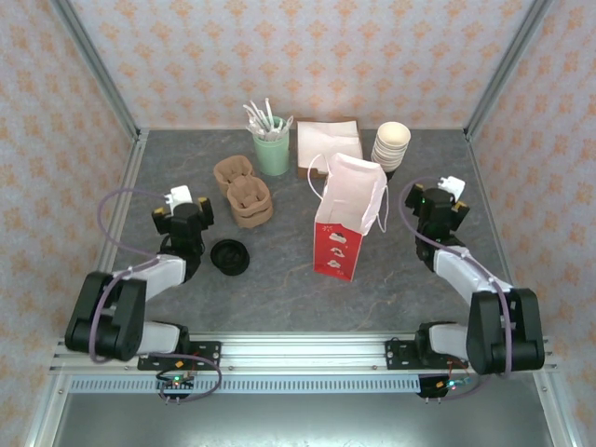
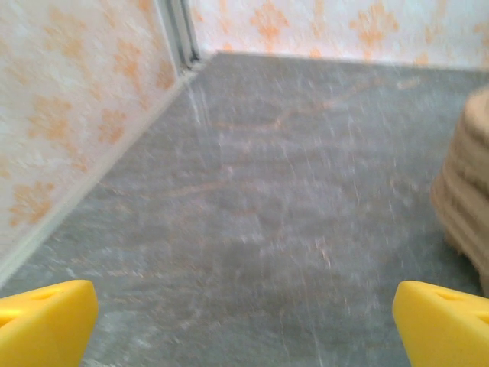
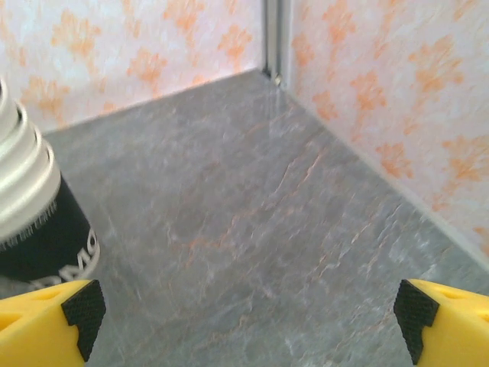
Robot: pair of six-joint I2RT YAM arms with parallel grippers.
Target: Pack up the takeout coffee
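Both arms sit low with nothing picked up, so the step in hand looks like the first reach. The left gripper [image 2: 244, 329] is spread wide with only bare table between its yellow fingers [image 2: 46, 321]. The right gripper [image 3: 248, 325] is just as wide and just as empty.

I cannot make out a coffee cup standing alone. The best match is the stack of cups [image 1: 391, 144] at the far right, just left of the right gripper. Its cream rims are nested and its lowest wall is dark, with some white lettering in the right wrist view.

The right arm is the nearer one and seems best placed for the reach. It should come at the stack from the side and close below the rim of the top cup only. The squeeze should be light, since paper will likely buckle. A straight lift would free the cup without dragging its neighbours.

The bag [image 1: 346, 216] stands near the middle, mouth open and handles up. It looks light, so the cup should go down upright and slowly.

The table [image 1: 279, 298] is grey, stone-patterned and flat. It also holds a black lid [image 1: 229, 256] near the left arm and cardboard carriers [image 1: 244, 191]. A utensil cup [image 1: 272, 154] and napkins [image 1: 328, 140] stand farther back. Patterned walls [image 1: 279, 56] close off three sides.
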